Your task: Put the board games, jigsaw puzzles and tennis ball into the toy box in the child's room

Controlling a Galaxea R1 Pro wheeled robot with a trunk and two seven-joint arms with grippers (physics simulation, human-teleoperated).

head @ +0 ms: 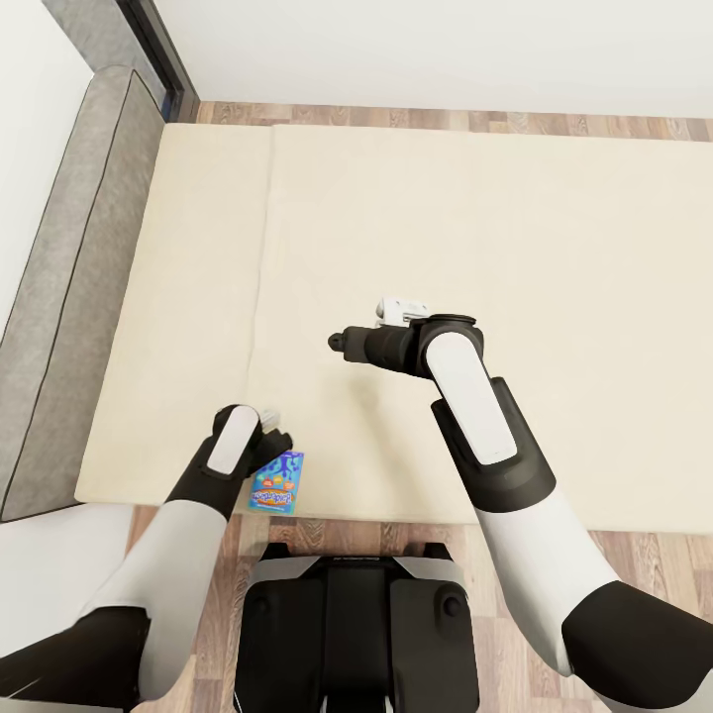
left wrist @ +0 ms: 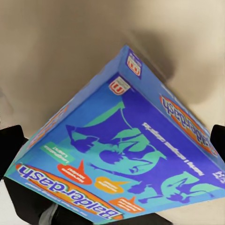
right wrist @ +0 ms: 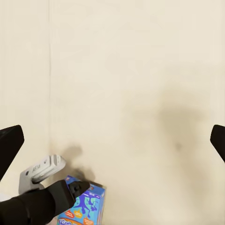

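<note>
While seen from the head, left claw closed on blue game at near edge of bed, box partly under the wrist and hanging toward the wood floor.

Left wrist view: same game close up, tilted corner-on, printed faces legible. Flat rectangular card box; blue ground, purple and teal cartoon figures, orange-red band lettered "Balderdash", small red logos on side panel. Black fingers at both sides of box, touching its edges.

Right wrist view: game from farther off, only upper part visible, left claw black and white-capped on it, cream mattress behind with faint shadow.

Right claw: over mid-bed, well apart from game; dark fingers at opposite frame edges, spread wide, nothing between.

Bed: wide, flat, plain cream-beige, matt cloth, one lengthwise seam. Grey padded headboard along its left end. Floor: wood planks. Walls: plain white.
</note>
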